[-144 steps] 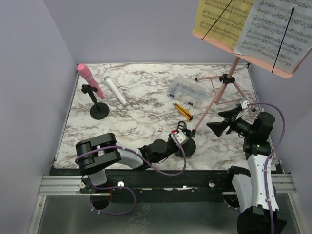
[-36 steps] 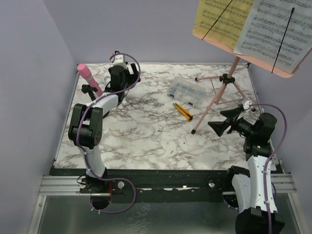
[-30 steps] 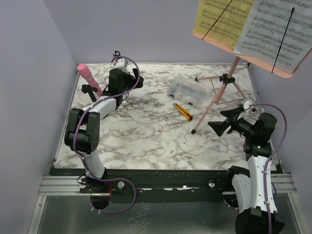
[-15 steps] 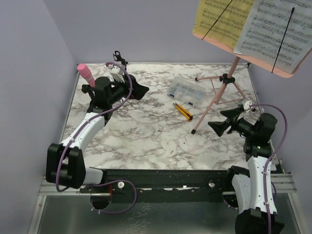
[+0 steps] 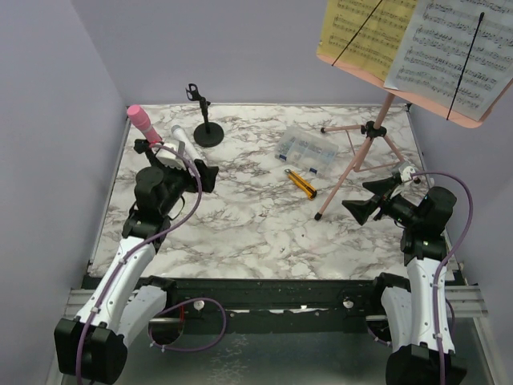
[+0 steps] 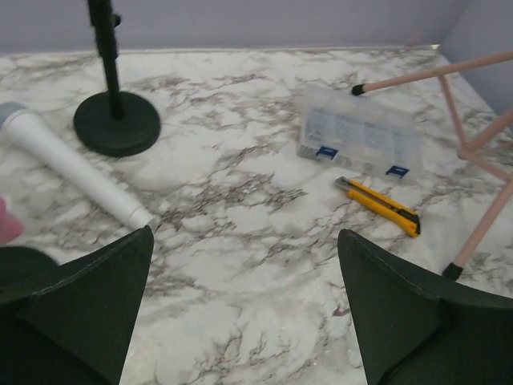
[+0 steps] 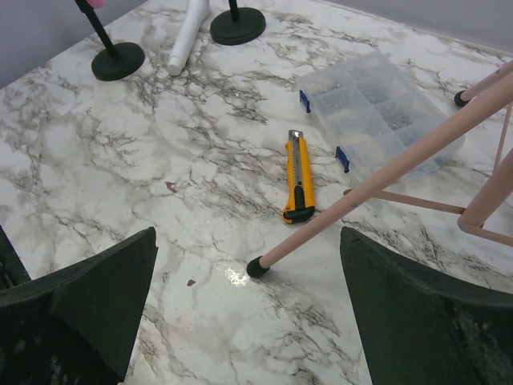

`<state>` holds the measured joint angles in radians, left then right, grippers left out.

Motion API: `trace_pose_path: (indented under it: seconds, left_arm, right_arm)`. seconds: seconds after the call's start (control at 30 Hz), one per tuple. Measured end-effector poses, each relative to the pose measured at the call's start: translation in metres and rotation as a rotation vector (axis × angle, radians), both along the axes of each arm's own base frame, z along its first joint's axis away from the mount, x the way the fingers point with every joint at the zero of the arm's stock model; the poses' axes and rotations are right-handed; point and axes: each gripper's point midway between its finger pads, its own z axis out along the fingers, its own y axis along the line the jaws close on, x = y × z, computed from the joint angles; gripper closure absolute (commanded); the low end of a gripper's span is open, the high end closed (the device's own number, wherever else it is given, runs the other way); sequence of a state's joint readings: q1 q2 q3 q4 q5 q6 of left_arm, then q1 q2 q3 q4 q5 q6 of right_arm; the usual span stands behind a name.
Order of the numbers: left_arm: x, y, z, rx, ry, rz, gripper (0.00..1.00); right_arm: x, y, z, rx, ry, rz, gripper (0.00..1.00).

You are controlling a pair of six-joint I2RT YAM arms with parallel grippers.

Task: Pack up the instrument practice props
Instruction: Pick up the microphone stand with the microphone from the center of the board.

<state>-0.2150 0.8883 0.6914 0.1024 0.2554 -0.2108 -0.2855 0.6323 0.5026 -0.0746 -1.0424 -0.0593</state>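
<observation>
An empty black mic holder (image 5: 207,132) stands alone at the back of the table, and shows at the upper left of the left wrist view (image 6: 116,120). The white microphone (image 5: 181,138) (image 6: 72,168) lies flat beside it. The pink microphone (image 5: 143,123) sits tilted in a second holder (image 7: 119,60), whose base my left arm hides in the top view. The pink tripod music rack (image 5: 365,152) stands at the right, with yellow (image 5: 365,32) and white (image 5: 453,52) sheet-music pages on it. My left gripper (image 5: 202,175) (image 6: 244,241) hangs open and empty over bare marble. My right gripper (image 5: 361,199) (image 7: 248,237) is open, high above the table, to the right of the rack's near foot (image 7: 256,267).
A clear compartment box (image 5: 306,148) (image 6: 357,136) lies at centre back. A yellow-and-black utility knife (image 5: 302,184) (image 7: 298,176) lies just in front of it. Purple walls close in the left, back and right sides.
My left arm has drawn back from the far edge toward the near left, leaving the black mic holder standing free at the back. The right arm has not moved.
</observation>
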Motion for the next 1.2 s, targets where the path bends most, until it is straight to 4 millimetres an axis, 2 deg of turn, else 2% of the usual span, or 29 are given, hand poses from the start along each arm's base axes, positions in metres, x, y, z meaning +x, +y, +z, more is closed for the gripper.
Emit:
trace_pose_path:
  seconds: [0.07,0.27,0.5,0.67,0.73,0.83,0.97,1.2]
  left_arm:
    - [-0.005,0.017,-0.021,0.022,0.026,0.086,0.02]
    - [-0.010,0.064,-0.061,0.023,0.074,0.363,0.03]
    - [-0.011,0.115,-0.083,-0.049,0.069,0.655,0.04]
    - [-0.008,0.162,-0.089,-0.152,0.056,0.844,0.07]
    - [-0.007,0.184,-0.097,-0.203,0.066,0.916,0.09]
    - [-0.005,0.206,-0.115,-0.267,0.108,0.978,0.11]
    - [0.003,0.207,-0.126,-0.300,0.136,0.941,0.16]
    - [0.025,0.200,-0.140,-0.222,0.164,0.810,0.16]
  right_arm:
    - [0.000,0.000,0.000,0.000,-0.001,-0.001,0.00]
    - [0.000,-0.001,0.001,-0.001,-0.004,-0.004,0.00]
    - [0.000,-0.001,0.001,-0.002,-0.007,-0.004,0.01]
    - [-0.001,-0.001,0.002,-0.003,-0.010,-0.004,0.00]
    - [-0.001,-0.001,0.002,-0.003,-0.011,-0.004,0.01]
    - [-0.001,0.000,0.003,-0.002,-0.011,-0.004,0.00]
    - [-0.002,0.000,0.003,0.000,-0.012,-0.004,0.01]
    - [-0.003,0.001,0.004,0.001,-0.013,0.002,0.00]
